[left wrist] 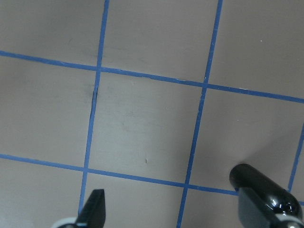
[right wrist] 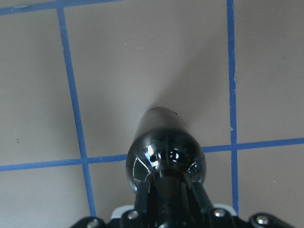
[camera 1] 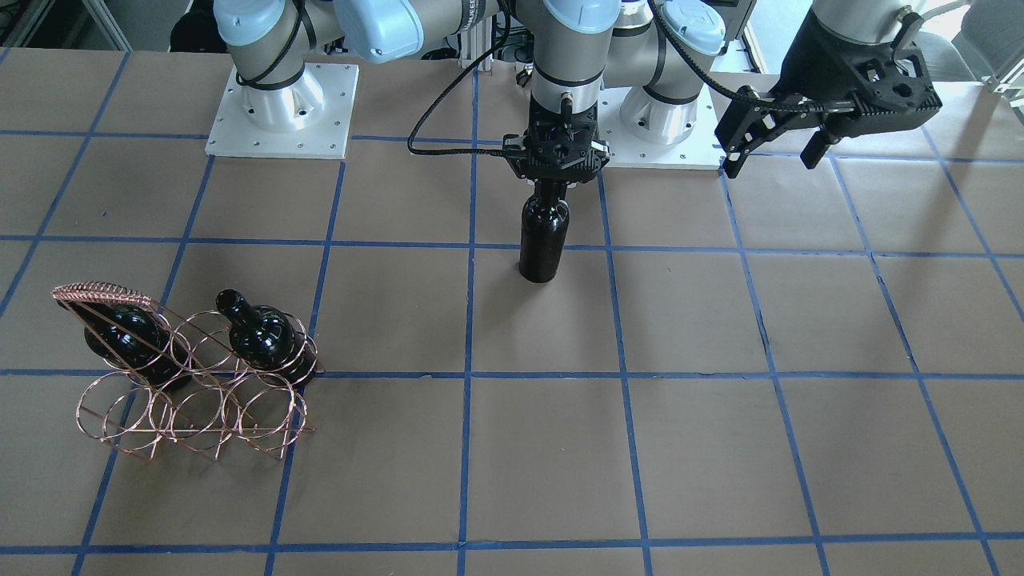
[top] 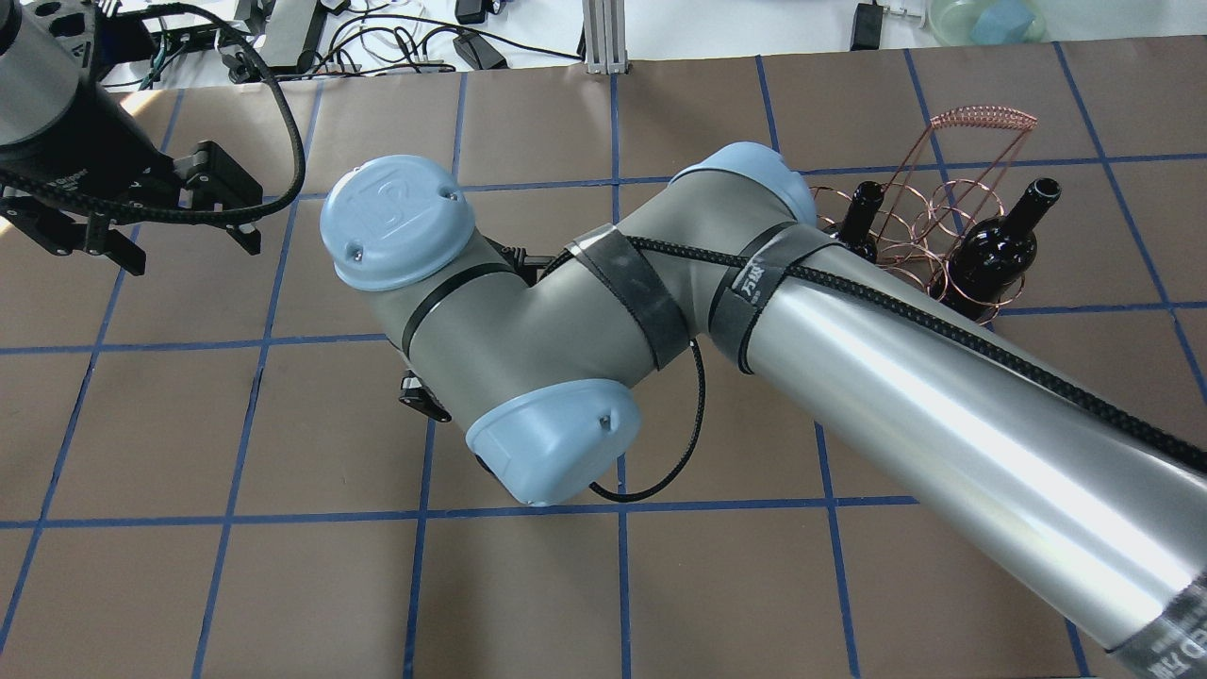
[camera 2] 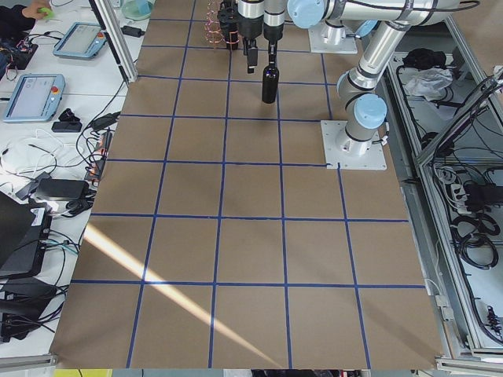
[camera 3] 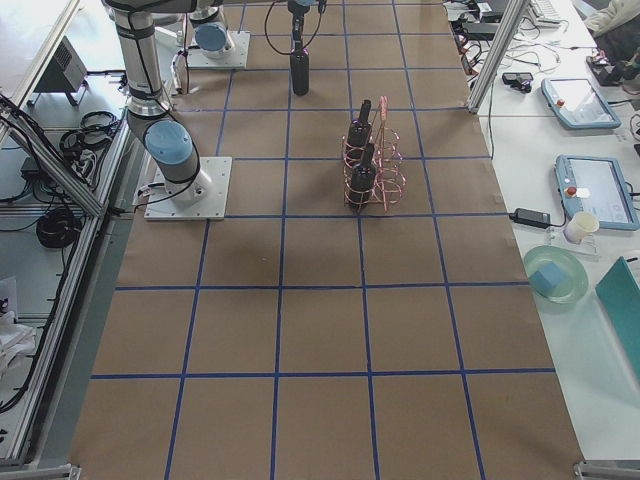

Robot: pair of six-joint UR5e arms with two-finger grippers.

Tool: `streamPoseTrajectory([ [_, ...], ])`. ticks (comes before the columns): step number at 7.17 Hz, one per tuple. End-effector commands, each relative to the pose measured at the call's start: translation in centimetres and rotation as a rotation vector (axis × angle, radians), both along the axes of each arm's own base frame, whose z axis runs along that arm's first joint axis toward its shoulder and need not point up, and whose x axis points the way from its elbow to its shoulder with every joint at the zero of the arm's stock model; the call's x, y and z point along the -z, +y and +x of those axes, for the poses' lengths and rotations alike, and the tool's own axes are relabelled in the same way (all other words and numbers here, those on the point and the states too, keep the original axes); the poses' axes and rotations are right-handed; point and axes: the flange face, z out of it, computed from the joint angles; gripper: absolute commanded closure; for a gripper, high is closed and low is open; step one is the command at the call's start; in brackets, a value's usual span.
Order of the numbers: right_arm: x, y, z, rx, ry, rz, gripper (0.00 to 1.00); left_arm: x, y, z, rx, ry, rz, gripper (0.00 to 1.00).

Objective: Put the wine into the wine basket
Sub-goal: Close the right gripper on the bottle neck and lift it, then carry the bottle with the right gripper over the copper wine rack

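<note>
Front-facing view, 8 o'clock: wine basket (camera 1: 186, 376) sits on the table (camera 1: 720, 448) with two dark bottles lying tilted in its rings, one (camera 1: 128, 332) under the coiled handle (camera 1: 102, 293), the other (camera 1: 260, 336) toward the basket's 3 o'clock end. Centre, toward 12 o'clock: right gripper (camera 1: 554, 184) is clamped on the neck of the wine (camera 1: 544, 236); the bottle is upright and well apart from the basket, and I cannot tell if its base touches the table. At 2 o'clock: left gripper (camera 1: 772, 158) hovers above the table, claw spread wide, holding nothing.
</note>
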Motion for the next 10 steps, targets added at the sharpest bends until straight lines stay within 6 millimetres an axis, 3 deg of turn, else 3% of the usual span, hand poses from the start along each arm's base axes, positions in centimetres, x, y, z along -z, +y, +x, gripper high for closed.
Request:
streamPoseTrajectory([
  [1,-1.2,-0.4,-0.3,0.002,-0.021,-0.01,0.89,0.3,0.0,-0.4,0.003,0.005,0.004,0.0],
  [3,-4.9,-0.1,-3.4,0.034,-0.009,-0.011,1.0,1.0,-0.4,-0.8,0.001,0.008,0.02,0.0],
  [4,-7.0,-0.5,-6.3,0.031,0.007,0.001,1.0,1.3,-0.3,-1.8,0.003,0.009,0.028,0.0],
  [5,-9.6,-1.3,-10.9,0.028,0.017,0.017,1.0,1.9,-0.3,-3.9,-0.003,0.007,0.037,0.0],
  [7,-14.9,-2.2,-22.4,-0.032,0.063,0.014,1.0,2.6,0.2,-7.7,0.004,0.013,0.045,0.0],
  [9,-16.9,-4.2,-32.1,-0.108,0.125,0.005,1.0,2.5,-0.1,-8.0,0.012,0.008,0.041,0.0],
  [10,-17.3,-5.3,-36.1,-0.107,0.117,0.008,1.0,2.7,-1.4,-8.0,-0.008,0.006,0.025,0.0],
])
